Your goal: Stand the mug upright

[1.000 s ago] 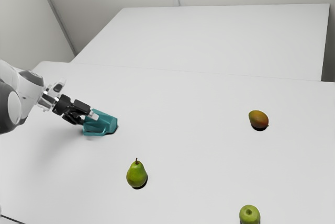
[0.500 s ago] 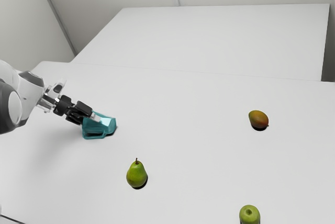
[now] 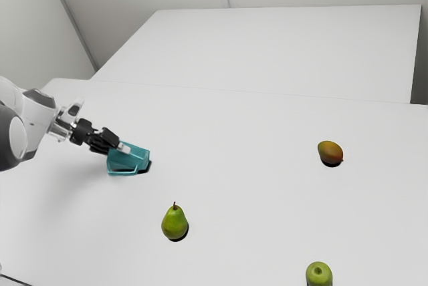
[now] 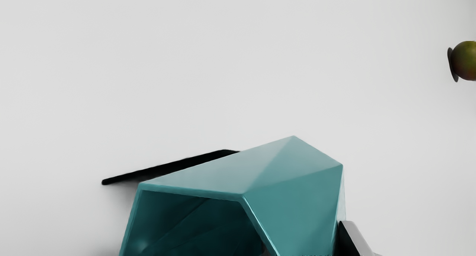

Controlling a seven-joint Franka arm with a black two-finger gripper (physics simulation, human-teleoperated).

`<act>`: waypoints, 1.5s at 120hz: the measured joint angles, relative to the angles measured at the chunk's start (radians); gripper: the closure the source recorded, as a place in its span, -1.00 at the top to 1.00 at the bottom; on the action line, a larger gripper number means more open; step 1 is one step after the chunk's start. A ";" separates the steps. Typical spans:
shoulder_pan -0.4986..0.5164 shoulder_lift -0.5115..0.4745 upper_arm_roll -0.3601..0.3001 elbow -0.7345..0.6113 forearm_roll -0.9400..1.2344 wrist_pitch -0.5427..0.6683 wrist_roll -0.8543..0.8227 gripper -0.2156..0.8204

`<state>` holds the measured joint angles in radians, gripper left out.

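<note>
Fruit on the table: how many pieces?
3: the pear nearest the mug, the mango toward the exterior view's right, and the green apple at that view's bottom edge.

Teal mug (image 3: 134,157), glossy, faceted with flat angular sides. Tipped on its side, on the worktop (image 3: 234,139), toward the exterior view's left. In my wrist view I see into its open, angular mouth; inside is darker teal.

White surface (image 3: 241,139), mug and fruit

I see the teal mug (image 3: 131,160) lying on its side, a green pear (image 3: 174,222) standing stem-up, and, toward the exterior view's right, a reddish-green mango (image 3: 330,152) and green apple (image 3: 319,274), well apart.
</note>
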<state>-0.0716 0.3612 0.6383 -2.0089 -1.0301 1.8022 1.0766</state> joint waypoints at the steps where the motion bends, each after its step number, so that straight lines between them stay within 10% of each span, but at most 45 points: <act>1: 0.000 0.000 0.000 0.000 -0.002 -0.001 0.000 -0.58; 86: -0.115 -0.144 -0.015 0.009 0.002 0.071 0.036 -0.91; 180: -0.235 -0.279 -0.310 -0.058 1.001 0.457 -0.344 -0.92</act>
<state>-0.3067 0.0824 0.3281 -2.0671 -0.0294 2.2588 0.7328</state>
